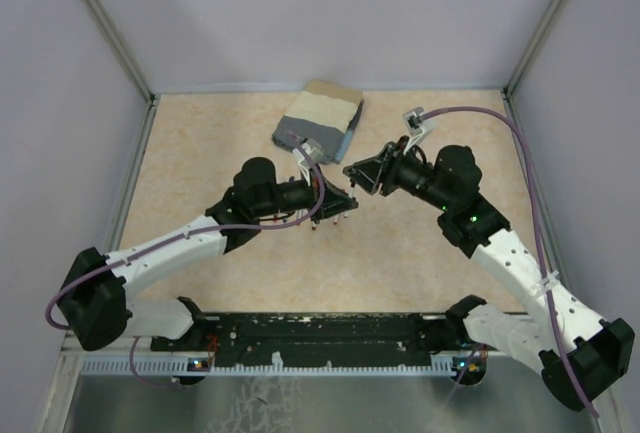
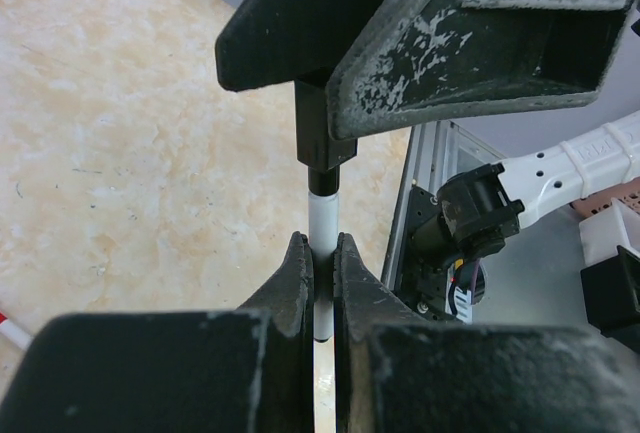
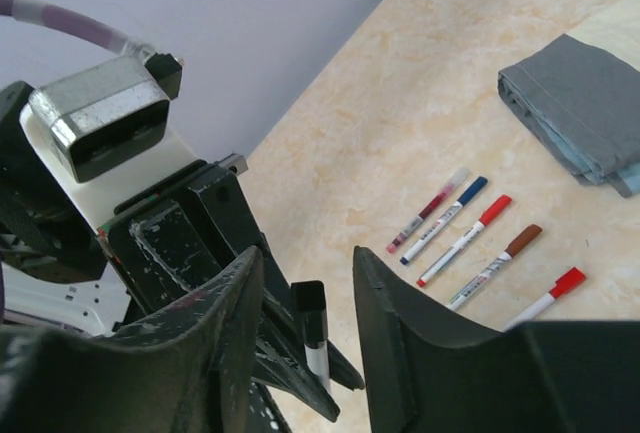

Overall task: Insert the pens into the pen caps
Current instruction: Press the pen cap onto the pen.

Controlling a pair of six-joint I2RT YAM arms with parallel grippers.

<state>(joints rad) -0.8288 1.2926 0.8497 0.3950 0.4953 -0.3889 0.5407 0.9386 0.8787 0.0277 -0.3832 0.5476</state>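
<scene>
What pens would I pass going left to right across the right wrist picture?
First the black-capped pen held up close → dark-red pen → blue-capped pen → red-capped pen → brown-capped pen → second red-capped pen.

Left pincer (image 2: 320, 255) tight, right pincer (image 3: 308, 275) agape.

six pens (image 3: 464, 241) in all, and one folded cloth (image 3: 575, 103)

Robotics lab test cell, plain lilac panel walls (image 1: 300, 13) across the top, aluminium frame posts (image 1: 107, 25) upper left, beige bench (image 1: 200, 143).
</scene>
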